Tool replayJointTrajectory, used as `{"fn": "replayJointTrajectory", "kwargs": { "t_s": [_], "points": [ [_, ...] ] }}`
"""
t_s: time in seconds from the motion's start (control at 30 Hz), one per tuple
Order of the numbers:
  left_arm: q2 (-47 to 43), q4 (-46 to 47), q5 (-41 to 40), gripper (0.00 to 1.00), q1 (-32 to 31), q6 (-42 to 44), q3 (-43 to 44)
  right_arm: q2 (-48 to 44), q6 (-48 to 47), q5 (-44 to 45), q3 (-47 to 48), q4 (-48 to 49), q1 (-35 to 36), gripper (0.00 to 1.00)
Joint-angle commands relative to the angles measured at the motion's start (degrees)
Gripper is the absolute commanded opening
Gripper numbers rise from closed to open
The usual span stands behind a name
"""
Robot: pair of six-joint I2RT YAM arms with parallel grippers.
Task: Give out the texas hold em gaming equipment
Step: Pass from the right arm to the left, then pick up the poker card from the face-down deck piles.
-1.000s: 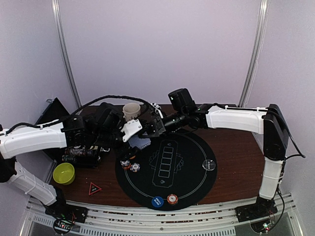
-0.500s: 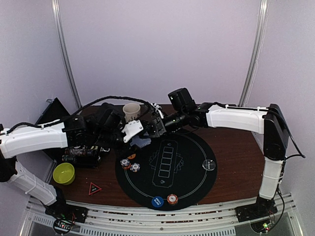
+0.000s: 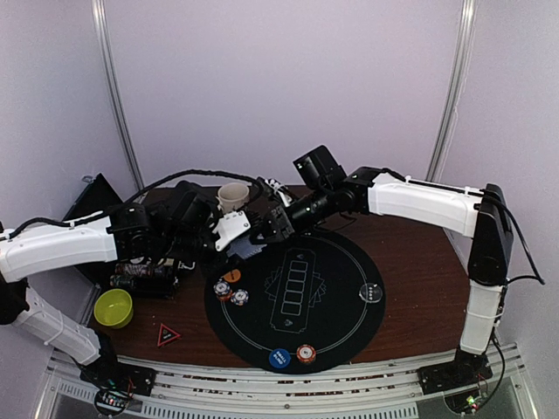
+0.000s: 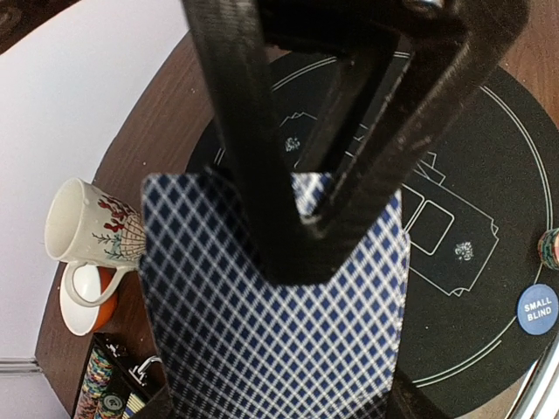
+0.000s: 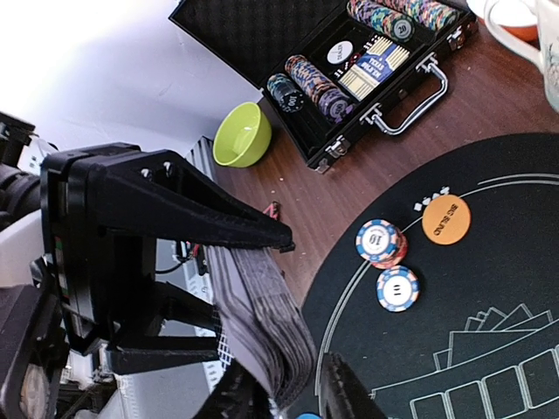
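The brown counter (image 3: pixel 419 262) carries a big round black mat (image 3: pixel 341 332). At 9 o'clock from the mat, off it, stands the black case (image 5: pixel 253 30) with its lid open. A white mug (image 3: pixel 233 196) stands at 11 o'clock from the mat, and a green bowl (image 3: pixel 113 307) is at 7 o'clock from the case.

The deck (image 4: pixel 262 349), with its blue-checked back up, is in the air over the mat's 10 o'clock edge. The left fingers (image 5: pixel 201 214) are clamped on it, one above and one below. The right fingers (image 4: pixel 249 148) come from the opposite side and stand on both sides of the deck's free end. If they press it or are loose around it, I cannot tell.

On the mat at 9 o'clock are two chip stacks (image 3: pixel 231 294), touching or nearly so. The orange disc (image 3: pixel 231 276) lies just at their 12 o'clock. At 6 o'clock of the mat a single stack (image 3: pixel 305 353) stands just beside the blue disc (image 3: pixel 279 358). The clear disc (image 3: pixel 374 293) lies at the 3 o'clock edge. A small red triangle (image 3: pixel 167 333) lies on the counter at 8 o'clock from the mat.
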Motion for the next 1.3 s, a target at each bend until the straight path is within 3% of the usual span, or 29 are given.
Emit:
{"fn": "replayJointTrajectory", "kwargs": {
  "t_s": [0.0,0.43,0.73,0.97,1.13,1.27],
  "points": [
    [-1.36,1.49,-0.58,0.58,0.35,0.1,1.48,-2.71,-3.34,5.53,1.99,-5.42,-0.18,0.23],
    [-1.08,1.45,-2.51,0.58,0.35,-0.74,0.58,-2.95,-5.0,7.21,5.23,-9.33,-0.39,0.0],
    [-1.69,1.55,-3.79,0.58,0.35,-2.79,-1.39,-3.38,-9.29,10.2,10.17,-16.45,-1.39,0.0],
    [-2.37,1.31,-6.78,0.58,0.44,-5.65,-3.38,-5.66,-9.32,3.94,13.3,-16.46,-4.83,0.0],
    [-3.84,0.2,-8.03,0.58,0.44,-8.41,-4.31,-6.43,-6.87,4.06,12.19,-13.37,-9.45,0.0],
    [-6.12,-1.43,-8.73,0.59,0.44,-10.14,-4.52,-6.05,3.82,6.55,5.48,0.97,-12.31,0.0]
  ]
}}
